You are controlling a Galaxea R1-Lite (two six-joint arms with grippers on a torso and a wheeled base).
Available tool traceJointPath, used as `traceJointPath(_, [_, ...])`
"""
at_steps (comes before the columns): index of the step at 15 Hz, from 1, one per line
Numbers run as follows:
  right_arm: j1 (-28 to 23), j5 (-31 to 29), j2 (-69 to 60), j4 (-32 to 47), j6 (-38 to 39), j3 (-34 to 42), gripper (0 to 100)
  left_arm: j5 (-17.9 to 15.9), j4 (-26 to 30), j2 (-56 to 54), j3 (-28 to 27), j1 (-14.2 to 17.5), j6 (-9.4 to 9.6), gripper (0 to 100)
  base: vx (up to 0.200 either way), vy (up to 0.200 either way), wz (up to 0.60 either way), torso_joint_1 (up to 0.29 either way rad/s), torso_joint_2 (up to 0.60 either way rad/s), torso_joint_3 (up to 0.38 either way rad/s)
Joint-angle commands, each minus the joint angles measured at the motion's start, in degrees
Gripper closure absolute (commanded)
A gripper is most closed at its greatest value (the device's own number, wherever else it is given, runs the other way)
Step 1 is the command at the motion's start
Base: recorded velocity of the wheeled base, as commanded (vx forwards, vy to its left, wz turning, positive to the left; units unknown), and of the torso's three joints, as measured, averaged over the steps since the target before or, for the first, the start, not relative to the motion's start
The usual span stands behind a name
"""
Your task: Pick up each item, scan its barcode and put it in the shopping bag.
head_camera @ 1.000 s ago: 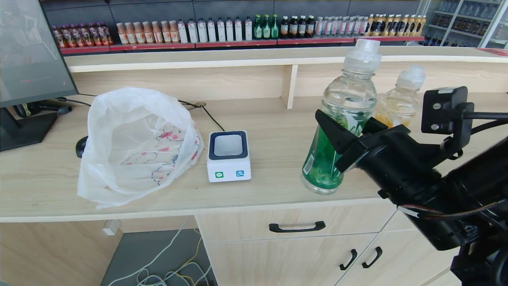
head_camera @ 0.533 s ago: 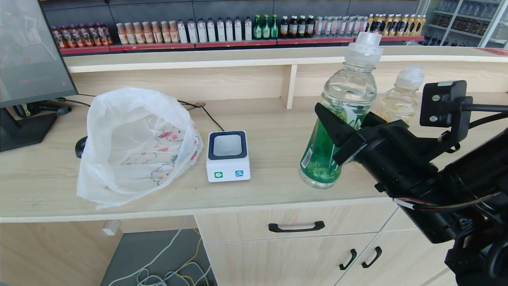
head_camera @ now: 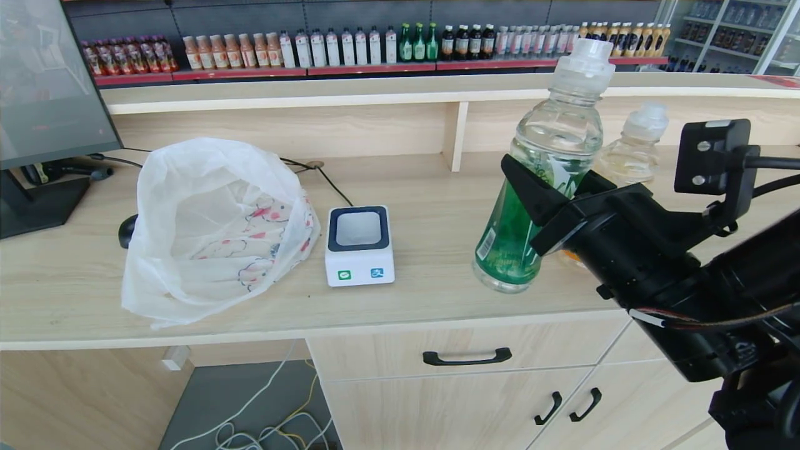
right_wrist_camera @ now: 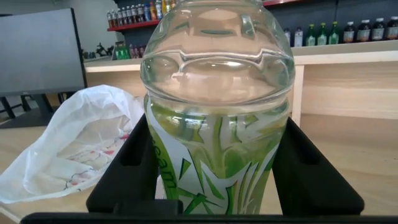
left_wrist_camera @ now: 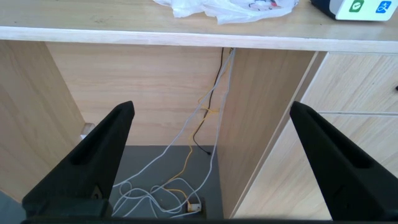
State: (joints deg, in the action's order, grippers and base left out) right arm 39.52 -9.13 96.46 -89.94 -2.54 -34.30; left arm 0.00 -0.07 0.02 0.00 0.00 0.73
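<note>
Green bottle [head_camera: 509, 244]: is being held tilted to the right of the scanner [head_camera: 359, 247], well clear of the counter [head_camera: 437, 206].
Right gripper [head_camera: 547, 178]: is clamping the bottle at its labelled middle, one finger on each side, which leaves the base and lower label uncovered.
White patch low on the label: is facing the robot; it is probably the barcode.
Scanner: is sitting window-up between bag and bottle, so the label likely needs turning down toward it.
Shopping bag [head_camera: 212, 225]: is lying left of the scanner, with its mouth gaping toward the robot to receive items.
Second bottle [head_camera: 631, 156]: is standing behind the held one, probably awaiting its turn.
Left gripper [left_wrist_camera: 211, 124]: is hanging empty above counter level with its fingers spread wide, out of the way.
</note>
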Motion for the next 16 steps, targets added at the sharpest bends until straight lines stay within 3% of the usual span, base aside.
traceJointPath(1, [0.03,-0.01,-0.40,-0.06,-0.01,-0.15,100,0.00,-0.01,-0.02,0.00,0.09,-0.03,0,-0.200,0.000,0.00,0.007,0.00,0.002])
traceJointPath(3, [0.03,-0.01,-0.40,-0.06,-0.01,-0.68,100,0.00,-0.01,-0.02,0.00,0.09,-0.03,0,-0.200,0.000,0.00,0.010,0.00,0.002])
traceJointPath(9, [-0.32,-0.01,-1.28,-0.06,1.22,-0.85,100,0.00,-0.01,-0.02,0.00,0.09,-0.12,0,0.000,0.000,0.00,0.000,0.00,0.000])
traceJointPath(16, [-0.32,-0.01,-1.19,-0.06,1.22,-1.38,100,0.00,-0.01,-0.02,0.00,0.09,-0.29,0,0.000,0.200,0.00,0.004,0.00,0.001])
